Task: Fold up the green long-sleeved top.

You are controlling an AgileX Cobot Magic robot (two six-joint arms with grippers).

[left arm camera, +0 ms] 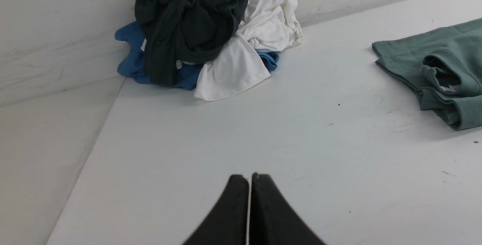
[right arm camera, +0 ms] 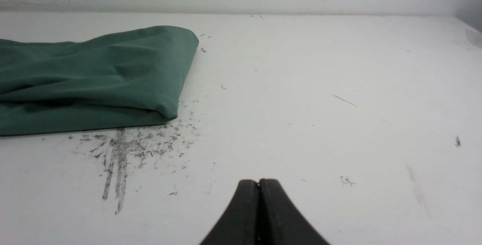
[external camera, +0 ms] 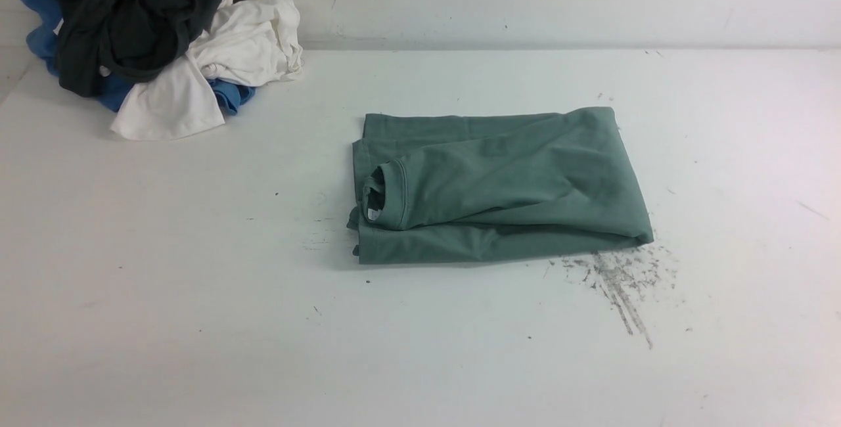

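Front view: sage-green cotton long-sleeved top (external camera: 506, 184) lying folded into a rough rectangle near the middle of the white table (external camera: 197, 295), neither arm showing.

Ribbed crew neck (external camera: 384, 194) is facing the robot's left, a white label showing inside it. Dark scuff marks (external camera: 617, 282) are lying on the table just off the top's near right corner. Heap of blackish-green, white and blue garments (external camera: 158, 39) is sitting in the far left corner against the wall, well apart from the top. Left gripper (left arm camera: 249, 179) is hovering over bare table, black fingers pressed together, holding nothing. Right gripper (right arm camera: 259, 182) is likewise closed and empty, near the scuffs.
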